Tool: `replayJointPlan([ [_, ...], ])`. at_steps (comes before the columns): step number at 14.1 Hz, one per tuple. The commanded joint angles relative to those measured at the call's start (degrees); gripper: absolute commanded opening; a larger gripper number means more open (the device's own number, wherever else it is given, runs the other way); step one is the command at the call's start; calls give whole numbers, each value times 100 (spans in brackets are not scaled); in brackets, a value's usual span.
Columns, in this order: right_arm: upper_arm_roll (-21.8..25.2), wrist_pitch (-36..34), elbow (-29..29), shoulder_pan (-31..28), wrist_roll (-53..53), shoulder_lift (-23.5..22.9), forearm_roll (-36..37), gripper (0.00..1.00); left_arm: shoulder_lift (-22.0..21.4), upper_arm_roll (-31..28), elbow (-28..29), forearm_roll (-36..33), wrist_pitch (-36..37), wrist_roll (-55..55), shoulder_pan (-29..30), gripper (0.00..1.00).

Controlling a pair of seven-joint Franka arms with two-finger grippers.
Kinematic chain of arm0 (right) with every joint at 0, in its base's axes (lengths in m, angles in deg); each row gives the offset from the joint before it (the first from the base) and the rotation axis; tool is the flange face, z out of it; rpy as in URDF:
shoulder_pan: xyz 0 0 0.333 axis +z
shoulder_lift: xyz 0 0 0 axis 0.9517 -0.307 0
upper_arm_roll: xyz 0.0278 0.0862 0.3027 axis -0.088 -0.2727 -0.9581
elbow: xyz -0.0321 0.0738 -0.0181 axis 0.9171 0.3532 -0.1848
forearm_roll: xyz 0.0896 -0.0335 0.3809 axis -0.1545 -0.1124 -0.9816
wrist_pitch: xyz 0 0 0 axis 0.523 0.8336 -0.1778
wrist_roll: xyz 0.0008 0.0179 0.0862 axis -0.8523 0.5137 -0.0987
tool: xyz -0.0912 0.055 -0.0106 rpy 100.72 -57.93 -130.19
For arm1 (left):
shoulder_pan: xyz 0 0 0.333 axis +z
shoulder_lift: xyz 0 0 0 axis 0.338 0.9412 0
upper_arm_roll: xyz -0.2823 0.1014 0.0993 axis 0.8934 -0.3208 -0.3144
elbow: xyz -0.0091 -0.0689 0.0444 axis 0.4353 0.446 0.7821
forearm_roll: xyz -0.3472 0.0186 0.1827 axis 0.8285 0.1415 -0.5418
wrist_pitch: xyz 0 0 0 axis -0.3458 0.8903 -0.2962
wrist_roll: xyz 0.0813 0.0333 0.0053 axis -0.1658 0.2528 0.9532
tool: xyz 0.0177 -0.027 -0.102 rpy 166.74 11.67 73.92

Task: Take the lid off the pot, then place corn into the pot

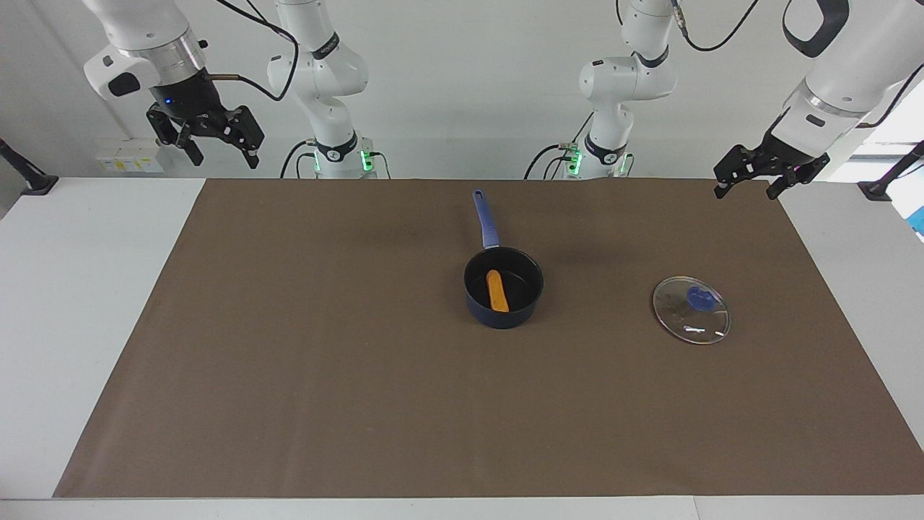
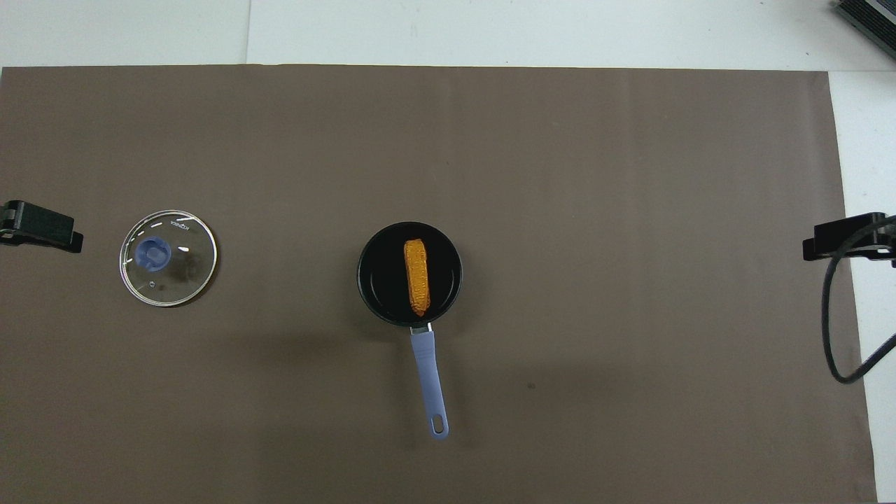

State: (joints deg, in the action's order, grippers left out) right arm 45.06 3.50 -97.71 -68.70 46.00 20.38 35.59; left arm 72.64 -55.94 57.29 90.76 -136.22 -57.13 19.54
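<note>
Corn (image 1: 497, 291) sits inside the pot (image 1: 530, 303), lid (image 1: 691, 310) flat on the surface beside it. Both pincers, left (image 1: 748, 185) and right (image 1: 217, 148), hang open and empty.

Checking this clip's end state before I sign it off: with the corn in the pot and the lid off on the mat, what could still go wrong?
1. The pot's long handle points toward the robots; an arm sweeping low could knock it and spill the corn.
2. The lid lies flat toward the left arm's end, under the left gripper's side; a descent there might strike the glass.
3. The right gripper hangs raised with jaws open; little risk.
</note>
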Motion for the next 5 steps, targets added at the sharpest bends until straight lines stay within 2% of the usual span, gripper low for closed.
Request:
replayJointPlan([
  [1, -16, 142, -111, -17, -136, 93, 95, 100, -52, 3, -12, -12, 99, -16, 30, 100],
  [5, -16, 124, -120, -26, -136, 102, 166, 100, -52, 3, -12, -12, 99, -16, 21, 100],
])
